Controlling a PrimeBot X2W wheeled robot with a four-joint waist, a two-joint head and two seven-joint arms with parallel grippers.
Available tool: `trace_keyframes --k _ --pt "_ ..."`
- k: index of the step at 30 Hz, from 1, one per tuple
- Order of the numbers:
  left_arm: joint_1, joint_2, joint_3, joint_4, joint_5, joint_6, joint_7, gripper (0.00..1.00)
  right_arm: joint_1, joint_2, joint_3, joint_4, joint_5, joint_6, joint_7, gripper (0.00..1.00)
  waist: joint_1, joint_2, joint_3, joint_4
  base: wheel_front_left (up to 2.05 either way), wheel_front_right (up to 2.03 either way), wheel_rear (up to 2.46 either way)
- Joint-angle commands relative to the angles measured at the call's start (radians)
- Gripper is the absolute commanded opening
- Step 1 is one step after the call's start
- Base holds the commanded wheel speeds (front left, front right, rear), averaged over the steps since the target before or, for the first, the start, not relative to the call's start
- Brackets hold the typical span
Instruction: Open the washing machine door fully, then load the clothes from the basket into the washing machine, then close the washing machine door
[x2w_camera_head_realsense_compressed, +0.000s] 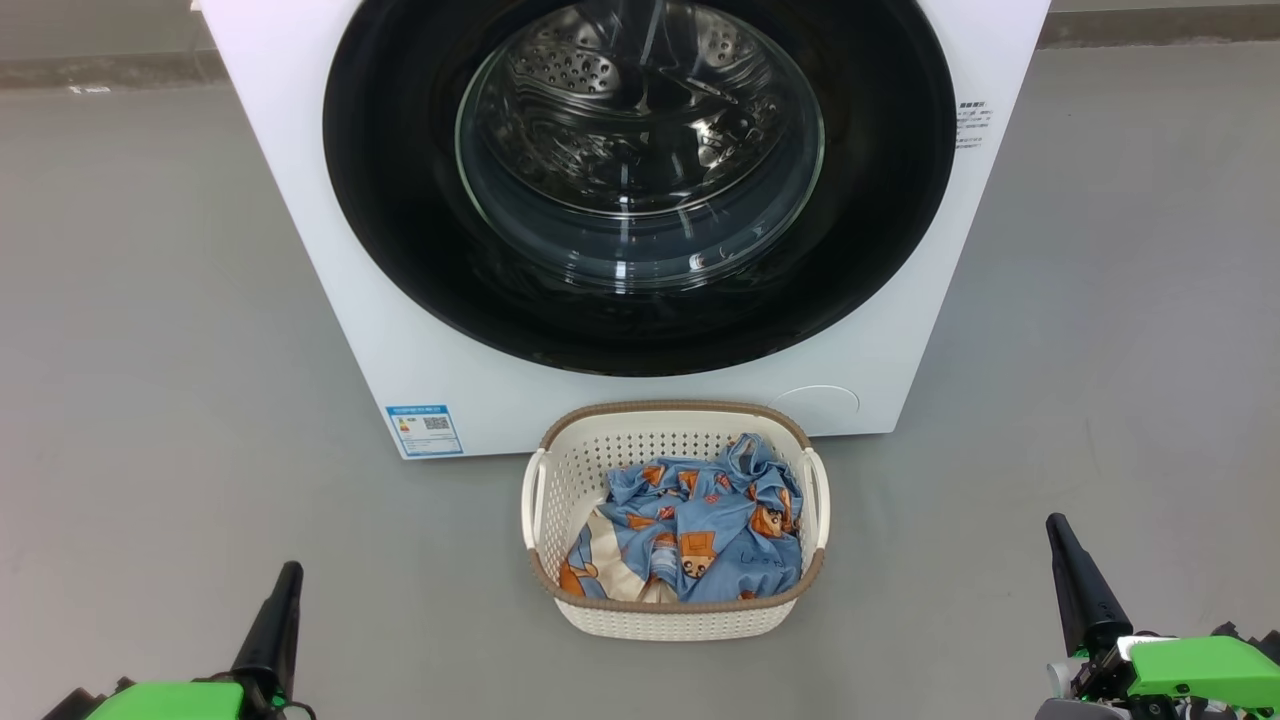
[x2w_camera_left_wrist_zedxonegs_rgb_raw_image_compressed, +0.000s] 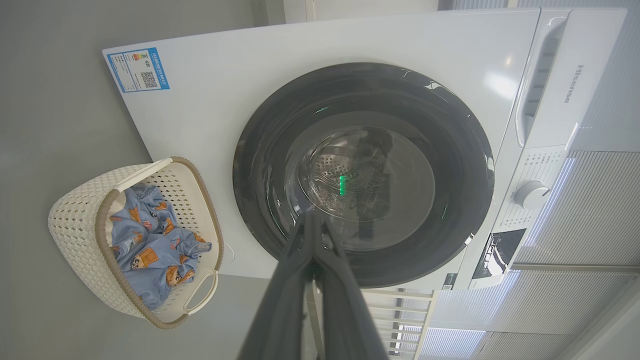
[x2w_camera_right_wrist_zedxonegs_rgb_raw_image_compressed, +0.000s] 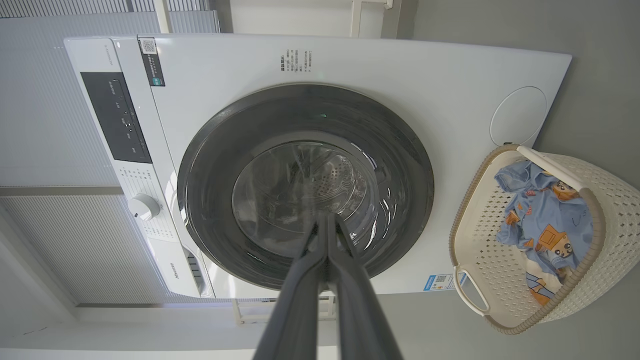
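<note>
Washing machine door is shut flat against the front of the washing machine. The door is a big round shape with a wide, shiny black rim. Its middle is a clear glass bowl that bulges out. Through the glass you can see the steel drum, silver and full of little round holes.

The machine is a big white box with a smooth front. It stands on a plain grey floor. A small blue label sticker sits at its lower left corner. A faint round flap is at its lower right corner. In the left wrist view, a round white knob sits on the control strip at the machine's top.

The basket stands on the floor just in front of the machine, in the middle, on the near side. It is a small cream plastic box shape with rounded corners. Its sides are full of tiny holes, its rim is brown and looks woven, and it has a loop handle on each side.

The clothes lie crumpled inside the basket. They are soft light blue cloth with orange-brown cartoon bears, and a cream-white part shows at the near left.

The left gripper is low at the near left, well apart from the basket. Its two long dark fingers are pressed together into one point and hold nothing. The right gripper is low at the near right, also well apart from the basket. Its fingers are pressed together too, with nothing between them. Both have bright green parts behind the fingers.
</note>
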Motion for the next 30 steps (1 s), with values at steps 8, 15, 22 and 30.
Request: trace_keyframes --k 8,15,22,30 --pt "-0.042 0.018 0.034 -0.02 -0.008 -0.003 0.006 0.0 -0.046 -0.004 0.022 -0.024 -0.005 0.002 0.008 0.0 0.0 0.0 0.0 0.0 0.0 0.0 0.0" --pt "-0.042 0.018 0.034 -0.02 -0.008 -0.003 0.006 0.0 -0.046 -0.004 0.022 -0.024 -0.005 0.002 0.008 0.0 0.0 0.0 0.0 0.0 0.0 0.0 0.0" --pt "-0.042 0.018 0.034 -0.02 -0.008 -0.003 0.006 0.0 -0.046 -0.004 0.022 -0.024 -0.005 0.002 0.008 0.0 0.0 0.0 0.0 0.0 0.0 0.0 0.0" --pt "-0.042 0.018 0.034 -0.02 -0.008 -0.003 0.006 0.0 -0.046 -0.004 0.022 -0.024 -0.005 0.002 0.008 0.0 0.0 0.0 0.0 0.0 0.0 0.0 0.0"
